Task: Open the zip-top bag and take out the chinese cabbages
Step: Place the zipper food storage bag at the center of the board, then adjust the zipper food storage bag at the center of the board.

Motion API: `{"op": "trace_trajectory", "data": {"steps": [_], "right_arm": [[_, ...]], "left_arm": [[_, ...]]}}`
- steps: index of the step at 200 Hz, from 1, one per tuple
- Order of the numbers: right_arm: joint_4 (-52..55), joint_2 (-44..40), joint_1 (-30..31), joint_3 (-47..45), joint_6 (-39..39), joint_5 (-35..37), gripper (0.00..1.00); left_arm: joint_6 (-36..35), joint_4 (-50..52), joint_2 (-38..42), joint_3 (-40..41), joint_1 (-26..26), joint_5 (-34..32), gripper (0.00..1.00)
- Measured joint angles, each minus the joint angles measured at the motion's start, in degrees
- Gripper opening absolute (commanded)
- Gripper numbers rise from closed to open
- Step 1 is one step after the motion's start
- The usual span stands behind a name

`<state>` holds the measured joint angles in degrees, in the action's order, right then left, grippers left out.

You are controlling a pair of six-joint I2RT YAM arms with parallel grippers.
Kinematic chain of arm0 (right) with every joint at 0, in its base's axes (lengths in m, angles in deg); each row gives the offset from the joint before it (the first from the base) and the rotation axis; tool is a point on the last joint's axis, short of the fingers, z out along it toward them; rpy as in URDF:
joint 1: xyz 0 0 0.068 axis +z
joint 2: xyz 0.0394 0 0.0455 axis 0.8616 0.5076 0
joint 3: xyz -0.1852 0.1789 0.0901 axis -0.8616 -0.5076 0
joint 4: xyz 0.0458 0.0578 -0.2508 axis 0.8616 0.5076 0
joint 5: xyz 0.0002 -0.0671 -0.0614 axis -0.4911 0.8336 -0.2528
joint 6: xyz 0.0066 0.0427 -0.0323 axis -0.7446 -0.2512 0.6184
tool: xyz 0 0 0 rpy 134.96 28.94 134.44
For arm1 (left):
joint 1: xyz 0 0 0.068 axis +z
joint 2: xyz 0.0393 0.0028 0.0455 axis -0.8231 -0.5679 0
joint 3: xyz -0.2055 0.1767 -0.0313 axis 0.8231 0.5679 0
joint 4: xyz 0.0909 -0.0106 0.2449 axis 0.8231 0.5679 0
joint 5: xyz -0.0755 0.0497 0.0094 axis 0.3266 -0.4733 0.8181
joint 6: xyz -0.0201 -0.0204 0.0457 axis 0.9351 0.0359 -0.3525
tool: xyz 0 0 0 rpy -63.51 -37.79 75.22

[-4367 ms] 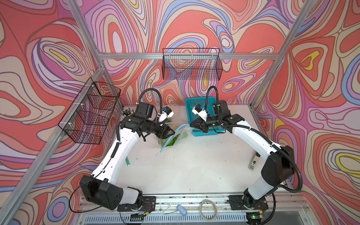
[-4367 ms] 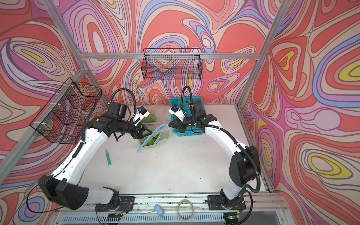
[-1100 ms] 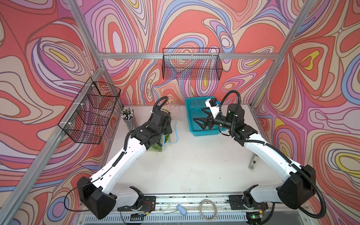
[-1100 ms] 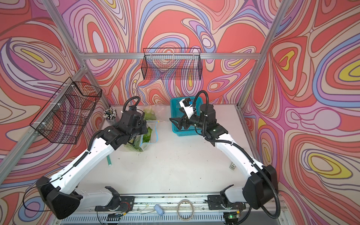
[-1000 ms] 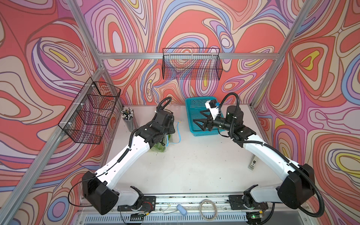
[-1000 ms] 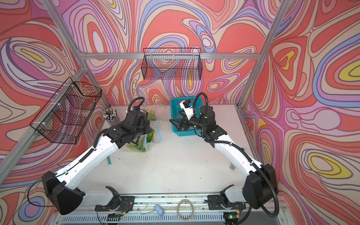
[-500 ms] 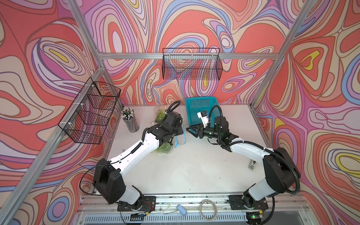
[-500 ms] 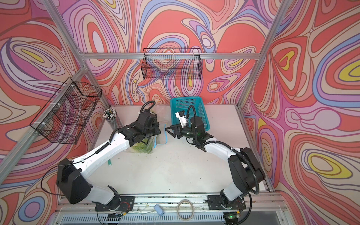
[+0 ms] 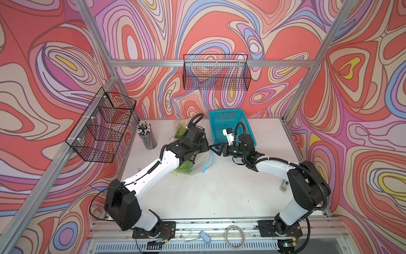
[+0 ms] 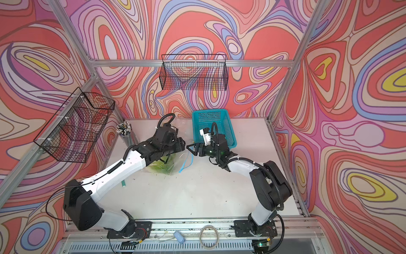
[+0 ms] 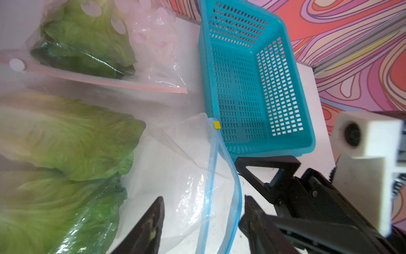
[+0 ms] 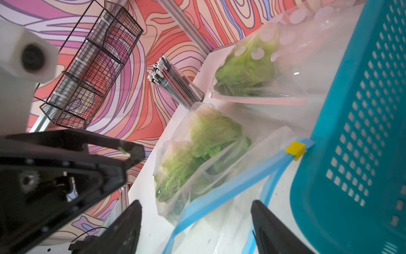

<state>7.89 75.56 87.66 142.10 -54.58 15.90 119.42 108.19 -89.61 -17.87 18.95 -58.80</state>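
Zip-top bag (image 9: 198,163) of cabbages flanked by two robot arms

The clear bag is laid on the white tabletop (image 9: 219,193), just in front of a teal basket (image 9: 226,111) that is set near the back wall. Its blue zip strips are parted into a loop, and a yellow slider (image 11: 217,124) is seen at the end of the zip, just beside the basket. The chinese cabbages (image 11: 66,140) are enclosed in the bag, at the end away from the zip. Two pale green, crinkled heads are made out through the film in the left wrist view; whether a third is there cannot be told.

The left fingers (image 11: 153,224) are held apart over the bag's mouth, with the zip edge lying between them and nothing clamped. The right fingers (image 12: 129,224) are spread wide and pointed at the same mouth from the opposite side; the blue strips are seen between them but are not gripped. In both top views the two arms are seen nearly tip to tip above the zip.

A second bag (image 9: 181,129), closed by a red zip and filled with more green leaves, is placed behind the first. A cup of pencils (image 9: 147,137) is stood near the left back corner.
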Motion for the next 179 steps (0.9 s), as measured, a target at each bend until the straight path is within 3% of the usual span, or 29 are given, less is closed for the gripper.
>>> {"op": "trace_trajectory", "data": {"steps": [42, 84, 126, 158, 179], "right_arm": [[-1.36, 1.95, 0.02, 0.07, -1.97, 0.00, 0.72], [-1.70, 4.83, 0.11, 0.26, -4.39, -0.74, 0.58], [-3.02, 4.83, 1.36, 0.31, -5.77, -1.20, 0.47], [-3.48, 5.27, 2.47, 1.03, -6.51, -1.86, 0.34], [-3.48, 6.03, 2.62, 1.42, -6.67, -2.21, 0.16]], "left_arm": [[-6.08, 4.15, 4.96, -1.97, 1.97, -2.43, 0.64], [-12.63, 12.26, 5.55, -7.72, 18.03, 1.27, 0.65], [-17.84, 18.34, 4.13, -8.44, 34.21, 12.04, 0.64], [-19.52, 18.64, 0.35, -6.45, 42.27, 18.91, 0.64], [-20.06, 17.92, -3.61, -3.54, 45.79, 22.49, 0.64]]}}
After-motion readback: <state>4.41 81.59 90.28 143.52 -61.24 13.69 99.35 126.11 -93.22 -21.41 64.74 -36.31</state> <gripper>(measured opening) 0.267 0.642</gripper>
